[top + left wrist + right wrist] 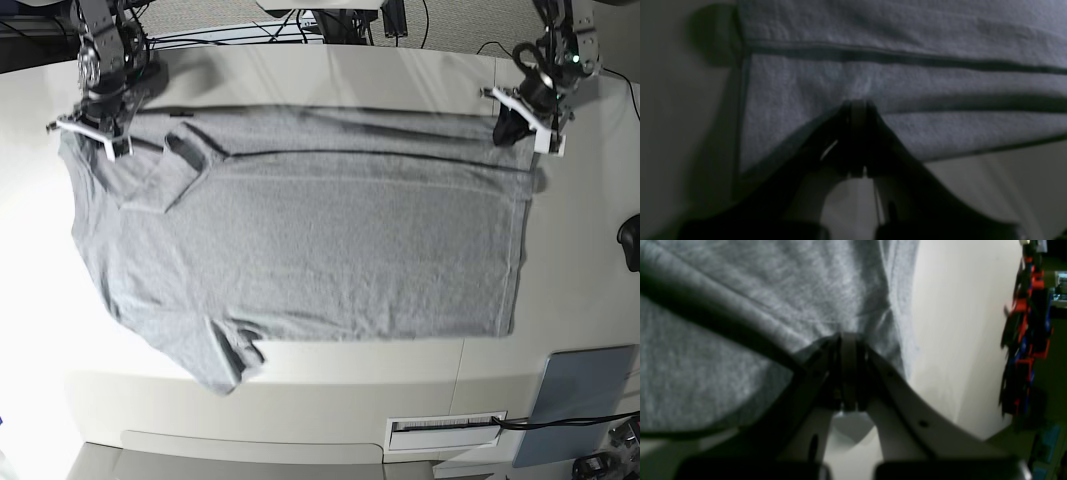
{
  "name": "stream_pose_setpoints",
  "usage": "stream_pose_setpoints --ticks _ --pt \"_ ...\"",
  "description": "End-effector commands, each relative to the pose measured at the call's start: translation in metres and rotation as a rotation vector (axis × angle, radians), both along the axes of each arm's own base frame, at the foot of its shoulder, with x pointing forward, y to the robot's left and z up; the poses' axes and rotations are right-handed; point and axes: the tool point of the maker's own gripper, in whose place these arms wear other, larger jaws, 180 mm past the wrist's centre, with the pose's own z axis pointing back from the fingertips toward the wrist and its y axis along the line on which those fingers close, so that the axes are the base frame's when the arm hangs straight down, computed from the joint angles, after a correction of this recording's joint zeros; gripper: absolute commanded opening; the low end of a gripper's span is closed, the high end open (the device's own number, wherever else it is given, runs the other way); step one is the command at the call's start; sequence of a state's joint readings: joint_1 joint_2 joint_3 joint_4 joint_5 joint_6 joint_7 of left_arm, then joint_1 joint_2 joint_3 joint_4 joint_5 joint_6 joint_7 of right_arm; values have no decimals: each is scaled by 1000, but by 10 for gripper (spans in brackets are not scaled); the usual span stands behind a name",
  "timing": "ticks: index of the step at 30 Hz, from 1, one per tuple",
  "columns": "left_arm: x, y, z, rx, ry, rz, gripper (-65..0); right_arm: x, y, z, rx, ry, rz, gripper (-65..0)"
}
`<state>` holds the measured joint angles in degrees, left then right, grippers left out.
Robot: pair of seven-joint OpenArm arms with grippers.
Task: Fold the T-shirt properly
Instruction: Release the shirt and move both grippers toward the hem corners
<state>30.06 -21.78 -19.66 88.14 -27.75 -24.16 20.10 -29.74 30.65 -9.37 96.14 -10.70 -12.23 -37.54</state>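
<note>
Stretching between them, the T-shirt (300,240) is pinched by left gripper (857,101) and right gripper (848,336).

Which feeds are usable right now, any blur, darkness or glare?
Left wrist view: dim and soft, left gripper silhouetted against the T-shirt. Right wrist view: brighter, slightly blurred, right gripper shadowing the cloth. Base view: sharpest, mild glare on the table along its left edge.
</note>
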Motion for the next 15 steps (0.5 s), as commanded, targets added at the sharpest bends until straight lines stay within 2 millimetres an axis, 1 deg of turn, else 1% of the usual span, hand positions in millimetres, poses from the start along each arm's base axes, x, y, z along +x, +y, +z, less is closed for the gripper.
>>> stream_pose_setpoints --ticks 1,5,8,11,15 --pt "-71 15 -44 124 319 -57 -650 -18 -1 -6 15 64 -23 -650" --pt "-102 17 -47 118 374 -71 -650 -38 10 -1 22 80 0 -650" --pt "-117 15 -43 109 376 -95 -650 -52 14 3 11 89 7 -650" --pt "-125 11 -38 110 368 -105 -650 -65 15 8 -7 92 13 -650" --pt "-123 7 -31 115 350 -120 -650 -75 14 14 -46 89 22 -650"
